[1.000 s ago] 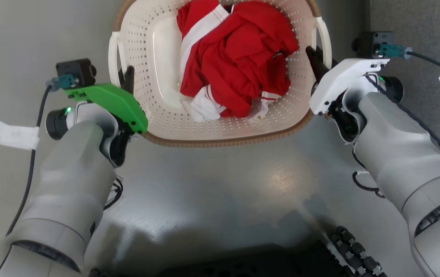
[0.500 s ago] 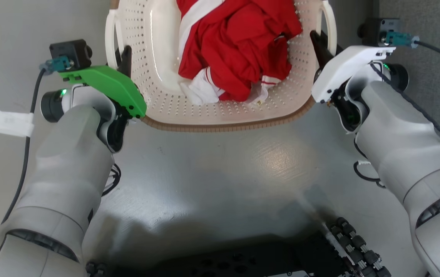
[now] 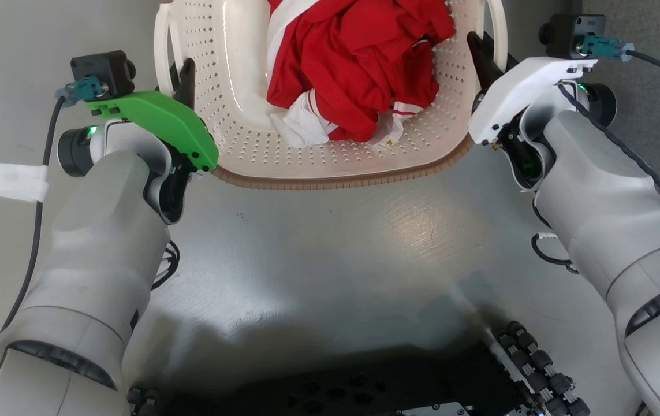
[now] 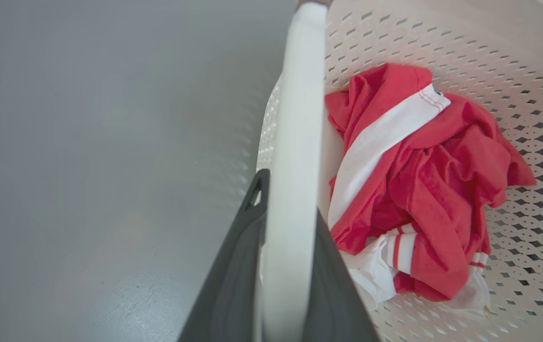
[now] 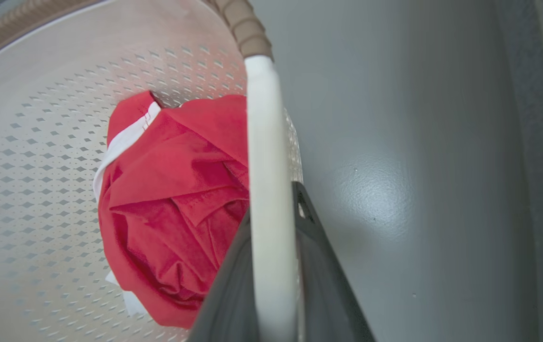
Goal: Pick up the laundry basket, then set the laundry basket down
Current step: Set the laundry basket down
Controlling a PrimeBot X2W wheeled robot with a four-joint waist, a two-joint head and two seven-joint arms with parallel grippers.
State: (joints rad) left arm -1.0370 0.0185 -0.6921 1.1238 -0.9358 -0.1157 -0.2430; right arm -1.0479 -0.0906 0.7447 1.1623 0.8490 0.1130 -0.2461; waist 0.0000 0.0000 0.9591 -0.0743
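Note:
The laundry basket is cream-white and perforated, with a brown woven-look rim. It sits at the top of the head view, between my two arms. A crumpled red and white garment lies inside it. My left gripper is shut on the basket's left loop handle. The left wrist view shows both dark fingers clamping that white handle. My right gripper is shut on the right loop handle, and the right wrist view shows this grip on the handle.
Smooth grey floor lies under and around the basket. Grey carpet begins at the right. A white tape strip hangs on my left arm's cable. My black wheeled base lies along the bottom edge.
The basket and both grippers holding it now sit higher in the head view. More of my black base shows at the bottom, so the camera has shifted too.

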